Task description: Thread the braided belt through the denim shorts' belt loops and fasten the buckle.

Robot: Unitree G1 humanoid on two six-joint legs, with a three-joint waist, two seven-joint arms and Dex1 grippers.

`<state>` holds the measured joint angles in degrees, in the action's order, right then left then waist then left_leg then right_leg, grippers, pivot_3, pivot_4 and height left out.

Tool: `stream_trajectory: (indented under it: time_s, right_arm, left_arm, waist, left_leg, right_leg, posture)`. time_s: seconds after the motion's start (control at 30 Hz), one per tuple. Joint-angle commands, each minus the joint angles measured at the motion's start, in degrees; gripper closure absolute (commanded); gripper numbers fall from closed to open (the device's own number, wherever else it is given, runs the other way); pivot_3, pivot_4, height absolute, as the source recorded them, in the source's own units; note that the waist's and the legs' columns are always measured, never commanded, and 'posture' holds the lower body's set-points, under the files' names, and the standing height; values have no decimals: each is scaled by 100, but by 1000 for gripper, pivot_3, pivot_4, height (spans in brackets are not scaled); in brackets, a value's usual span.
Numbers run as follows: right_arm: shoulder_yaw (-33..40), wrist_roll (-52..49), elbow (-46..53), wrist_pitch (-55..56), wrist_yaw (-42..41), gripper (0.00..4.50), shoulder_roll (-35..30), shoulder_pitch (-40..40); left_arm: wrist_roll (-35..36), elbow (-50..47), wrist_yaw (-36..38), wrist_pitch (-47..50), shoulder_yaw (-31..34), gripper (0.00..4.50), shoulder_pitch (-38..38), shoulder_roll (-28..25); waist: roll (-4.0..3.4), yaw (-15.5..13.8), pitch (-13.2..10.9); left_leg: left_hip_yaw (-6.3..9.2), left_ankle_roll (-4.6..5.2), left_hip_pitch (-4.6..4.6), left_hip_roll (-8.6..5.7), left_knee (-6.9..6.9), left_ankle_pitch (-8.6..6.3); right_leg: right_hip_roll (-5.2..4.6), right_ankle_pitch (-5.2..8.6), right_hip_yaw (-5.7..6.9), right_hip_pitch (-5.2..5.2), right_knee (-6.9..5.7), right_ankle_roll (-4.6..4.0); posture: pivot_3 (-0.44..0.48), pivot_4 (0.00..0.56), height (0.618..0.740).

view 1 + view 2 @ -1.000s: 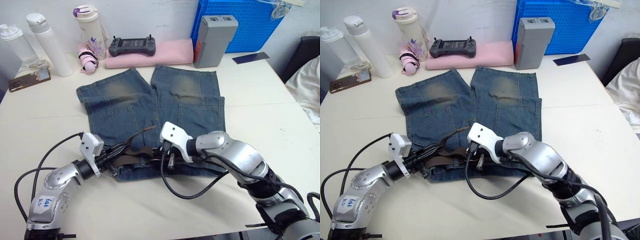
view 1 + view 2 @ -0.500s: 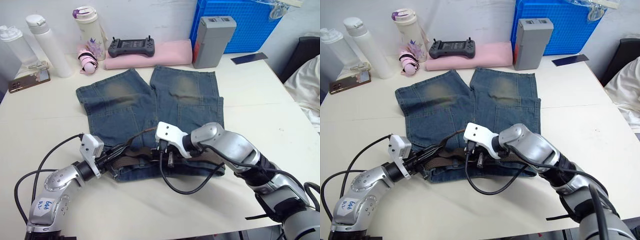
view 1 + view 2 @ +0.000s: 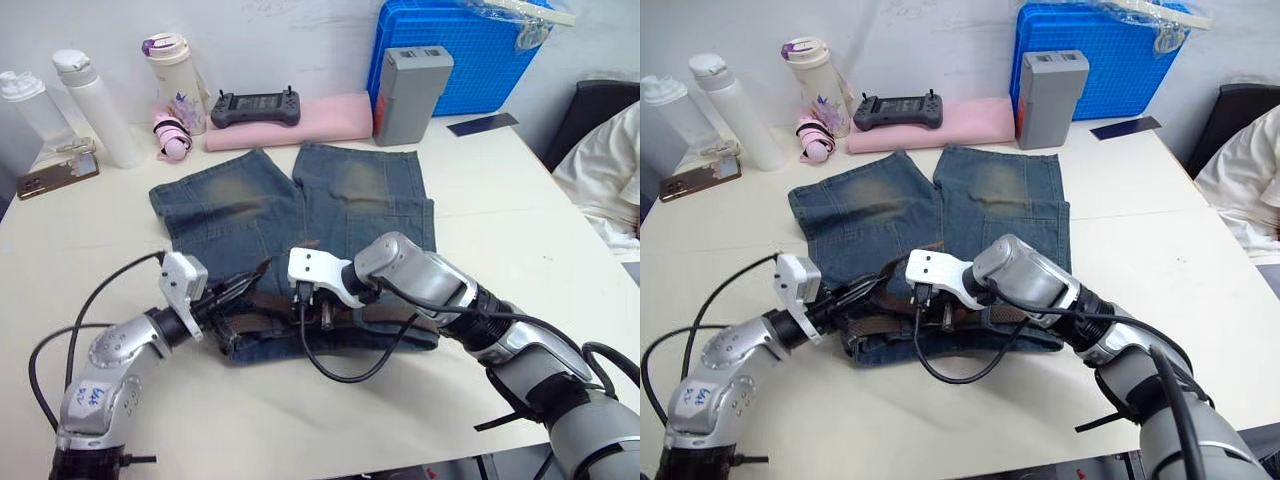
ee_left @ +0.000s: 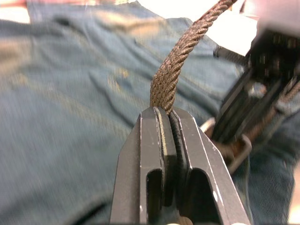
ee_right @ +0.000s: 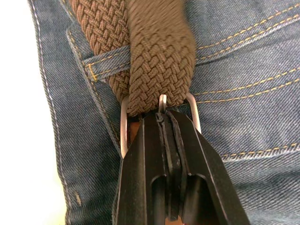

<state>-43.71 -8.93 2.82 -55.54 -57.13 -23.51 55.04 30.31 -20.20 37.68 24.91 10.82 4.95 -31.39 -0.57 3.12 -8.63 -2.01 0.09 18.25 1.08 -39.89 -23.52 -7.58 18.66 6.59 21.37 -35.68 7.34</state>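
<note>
The denim shorts (image 3: 290, 200) lie flat on the white table, waistband nearest me. The braided belt (image 5: 159, 61) runs along the waistband, under a belt loop (image 5: 105, 65) and into the silver buckle (image 5: 123, 126). My right gripper (image 3: 318, 308) is shut on the buckle at the middle of the waistband, its fingers (image 5: 140, 154) pinching the prong. My left gripper (image 3: 245, 287) is just left of it, shut on the belt's free end (image 4: 173, 70), which rises from its fingers (image 4: 150, 140). The two grippers are close together.
Along the table's far edge stand two white bottles (image 3: 95, 105), a flowered bottle (image 3: 175, 70), a pink rolled cloth (image 3: 300, 110) with a controller (image 3: 255, 103) on it, a grey box (image 3: 408, 90) and a blue crate (image 3: 470, 55). A person's pale sleeve (image 3: 600, 170) is at the right.
The camera has shifted. My right gripper has slid a little left along the waistband with the buckle, closer to the left gripper. Both grippers have stayed shut.
</note>
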Motion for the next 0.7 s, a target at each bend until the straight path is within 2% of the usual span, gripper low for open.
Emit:
stream_trajectory:
  time_s: [0.03, 0.13, 0.23, 0.33, 0.53, 0.7]
  right_arm:
    - [-1307, 346, -721, -1, -265, 4487, 228, -546]
    - [-1624, 680, -956, 270, -468, 4487, 363, -631]
    - [-1779, 1007, -1167, 528, -649, 4487, 509, -699]
    - [-1848, 1282, -1350, 691, -829, 4487, 658, -755]
    - [-1940, 1793, -1463, 1022, -1183, 4487, 795, -849]
    - [-1956, 2193, -1465, 1252, -1398, 4487, 839, -970]
  left_arm:
    - [344, 255, 509, 161, 171, 4500, 774, -412]
    - [452, 663, 1140, 267, -80, 4500, 1593, -683]
    - [493, 1095, 1628, 370, -413, 4500, 2405, -635]
    - [527, 1424, 2086, 509, -836, 4500, 3203, -415]
    - [401, 2333, 3075, 499, -1503, 4500, 4606, 106]
    - [52, 3189, 3907, 112, -1939, 4500, 5515, 588]
  waist:
    - [3, 17, 47]
    - [-2, 52, 59]
    - [3, 80, 70]
    - [0, 145, 72]
    - [-19, 156, 81]
    - [-40, 106, 94]
  left_leg:
    - [1, 0, -6, -11, 6, 0]
    - [14, -3, -29, -26, 30, 0]
    - [27, -12, -53, -30, 46, 2]
    - [42, -19, -110, -34, 76, 2]
    - [164, -28, -117, -44, 75, 1]
    - [193, -38, -115, -46, 73, -1]
  right_leg:
    - [4, 1, -2, 0, 2, -1]
    - [13, 4, -19, -2, 5, -8]
    - [28, 7, -29, -5, 6, -14]
    - [38, 11, -41, -42, 12, -21]
    - [68, 12, -71, -43, 15, -24]
    - [83, 11, -77, -42, 21, -26]
  posture:
    - [0, 150, 740]
    - [0, 150, 740]
    - [0, 150, 740]
    - [0, 150, 740]
    - [0, 150, 740]
    - [0, 150, 740]
